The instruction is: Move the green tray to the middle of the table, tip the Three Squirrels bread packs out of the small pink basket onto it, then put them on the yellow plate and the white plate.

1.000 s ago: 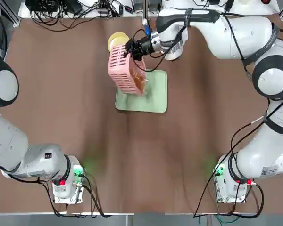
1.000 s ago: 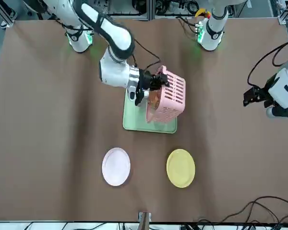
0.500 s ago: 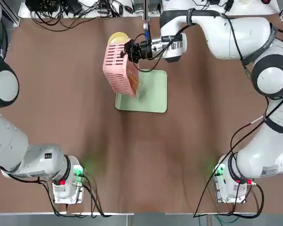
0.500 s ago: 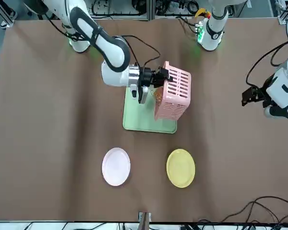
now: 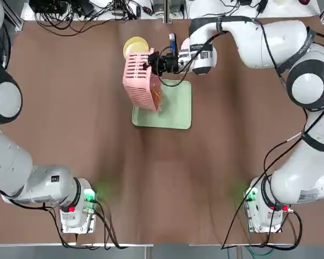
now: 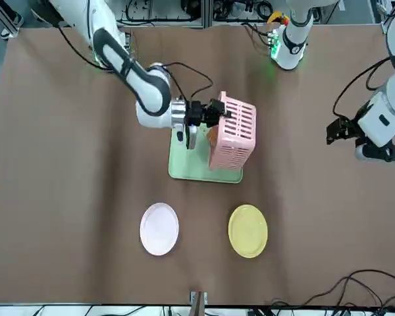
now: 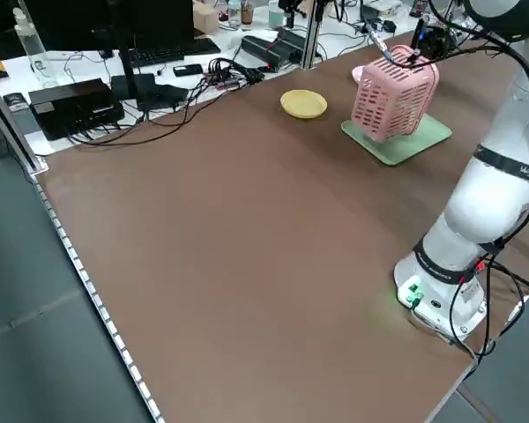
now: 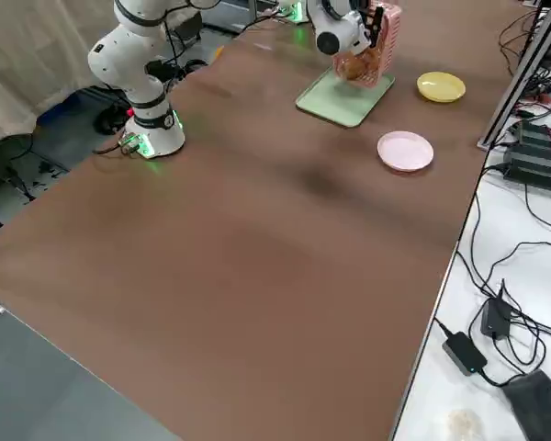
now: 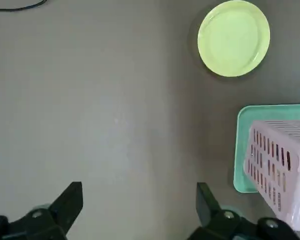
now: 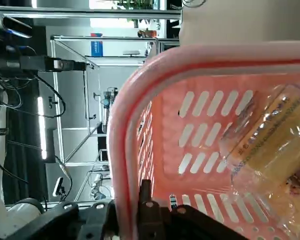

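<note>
Black wires lie past the table's far edge. A black box, a keyboard & a clear bottle sit there too.

1. We see the basket, held tipped over the tray, blocking its nine o'clock half in the top view.
2. Plates lie well apart, with bare table between them.
</note>
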`<state>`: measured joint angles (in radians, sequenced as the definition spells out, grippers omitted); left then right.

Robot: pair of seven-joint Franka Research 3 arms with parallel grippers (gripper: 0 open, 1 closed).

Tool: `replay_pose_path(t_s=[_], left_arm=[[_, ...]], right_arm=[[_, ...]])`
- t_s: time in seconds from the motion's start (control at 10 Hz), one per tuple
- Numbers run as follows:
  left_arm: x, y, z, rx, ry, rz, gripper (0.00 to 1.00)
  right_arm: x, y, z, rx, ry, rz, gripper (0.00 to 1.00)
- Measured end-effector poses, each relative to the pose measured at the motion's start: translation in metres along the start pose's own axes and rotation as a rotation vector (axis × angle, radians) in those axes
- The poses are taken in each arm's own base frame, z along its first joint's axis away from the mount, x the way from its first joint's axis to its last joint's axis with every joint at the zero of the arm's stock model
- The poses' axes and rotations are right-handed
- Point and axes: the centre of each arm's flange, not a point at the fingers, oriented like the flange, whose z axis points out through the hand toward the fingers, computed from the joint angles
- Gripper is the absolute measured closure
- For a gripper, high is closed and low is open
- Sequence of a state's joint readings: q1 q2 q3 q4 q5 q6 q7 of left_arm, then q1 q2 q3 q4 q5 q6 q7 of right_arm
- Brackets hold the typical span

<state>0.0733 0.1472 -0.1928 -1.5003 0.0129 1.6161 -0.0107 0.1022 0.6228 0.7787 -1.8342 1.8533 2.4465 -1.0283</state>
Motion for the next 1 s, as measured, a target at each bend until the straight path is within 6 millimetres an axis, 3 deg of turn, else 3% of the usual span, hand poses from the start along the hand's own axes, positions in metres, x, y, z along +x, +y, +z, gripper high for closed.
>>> replay_pose_path(t_s=[0.2,0.4,0.8,1.0], left_arm=[[0.0,-0.004,0.0,0.0,0.001,-0.006,0.0],[0.0,-0.011,-0.002,-0.006,0.005,-0.02,0.0],[0.0,-0.006,-0.003,-0.015,0.006,-0.025,0.0],[-0.001,-0.02,-0.008,-0.015,0.015,-0.049,0.0]], right_arm=[[-0.003,0.011,-0.005,0.035,0.001,0.014,0.93],[-0.011,0.014,-0.003,0.128,0.01,0.008,0.93],[-0.014,0.011,0.0,0.235,0.029,-0.012,0.93],[-0.015,0.018,0.0,0.272,0.03,-0.033,0.93]])
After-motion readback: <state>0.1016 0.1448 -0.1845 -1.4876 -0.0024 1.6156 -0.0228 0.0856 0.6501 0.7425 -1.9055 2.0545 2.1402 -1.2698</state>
